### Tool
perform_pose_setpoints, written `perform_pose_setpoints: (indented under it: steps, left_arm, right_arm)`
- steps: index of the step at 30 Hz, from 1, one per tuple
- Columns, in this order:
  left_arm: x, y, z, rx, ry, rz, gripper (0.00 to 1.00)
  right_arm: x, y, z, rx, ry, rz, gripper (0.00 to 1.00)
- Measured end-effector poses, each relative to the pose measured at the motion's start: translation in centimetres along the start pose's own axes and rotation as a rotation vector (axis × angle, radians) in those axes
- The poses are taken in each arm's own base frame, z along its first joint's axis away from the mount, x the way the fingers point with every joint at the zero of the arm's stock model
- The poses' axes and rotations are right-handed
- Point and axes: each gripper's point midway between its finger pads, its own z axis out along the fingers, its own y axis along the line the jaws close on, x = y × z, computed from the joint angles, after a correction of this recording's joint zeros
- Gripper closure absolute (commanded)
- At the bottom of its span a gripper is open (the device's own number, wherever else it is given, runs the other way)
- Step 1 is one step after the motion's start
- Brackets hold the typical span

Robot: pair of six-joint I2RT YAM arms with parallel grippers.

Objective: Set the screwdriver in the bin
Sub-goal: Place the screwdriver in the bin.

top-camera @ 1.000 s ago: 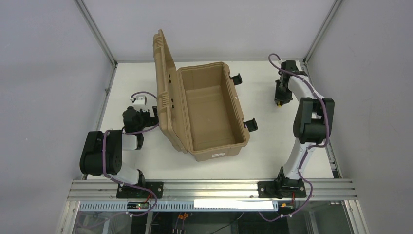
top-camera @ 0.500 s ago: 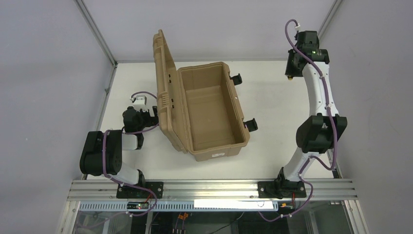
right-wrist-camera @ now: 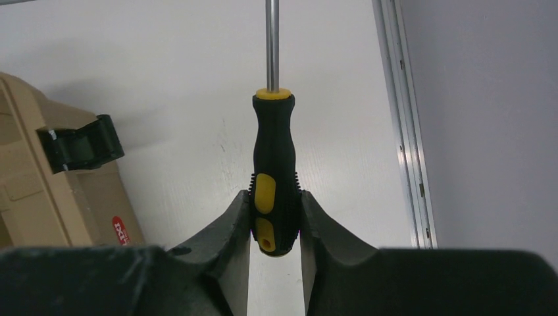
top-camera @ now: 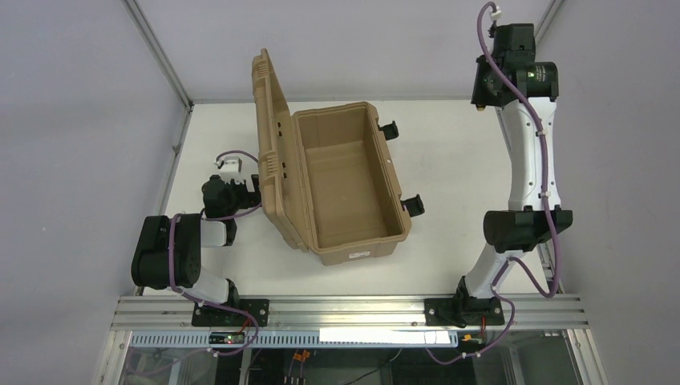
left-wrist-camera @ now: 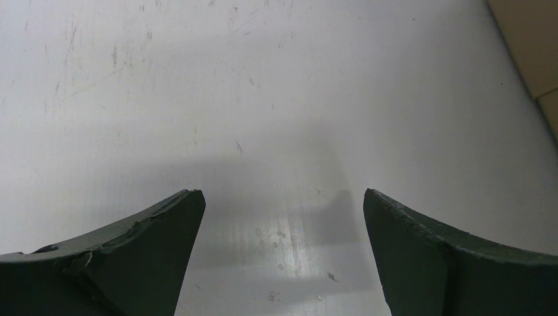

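The screwdriver has a black handle with yellow patches and a thin metal shaft pointing away from the wrist. My right gripper is shut on the butt end of its handle. In the top view that gripper is raised high over the table's far right corner, to the right of the bin. The bin is a tan case standing open in the middle, with its ribbed lid upright on the left. My left gripper is open over bare table, just left of the lid.
Two black latches stick out from the bin's right side; one latch shows in the right wrist view. A metal frame rail and grey walls bound the table on the right.
My right arm has risen and stretched toward the far right corner, carrying the screwdriver up from the table. The left arm and the bin have not moved.
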Motion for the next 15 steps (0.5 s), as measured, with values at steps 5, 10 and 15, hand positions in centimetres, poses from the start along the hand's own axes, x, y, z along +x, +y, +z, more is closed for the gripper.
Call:
perform_pose_setpoints:
  steps: [5,10,15]
  left_arm:
    - [0.0,0.0,0.0,0.0,0.0,0.0,0.01]
    - [0.0,0.0,0.0,0.0,0.0,0.0,0.01]
    - [0.0,0.0,0.0,0.0,0.0,0.0,0.01]
  right_arm:
    - [0.2,3.8,-1.8,-0.045,-0.007,-0.053,0.95]
    - [0.6,8.5,-3.6,-0.117,-0.023,-0.097,0.96]
    - [1.3,13.5,-4.8,-0.188,-0.032,-0.133,0.96]
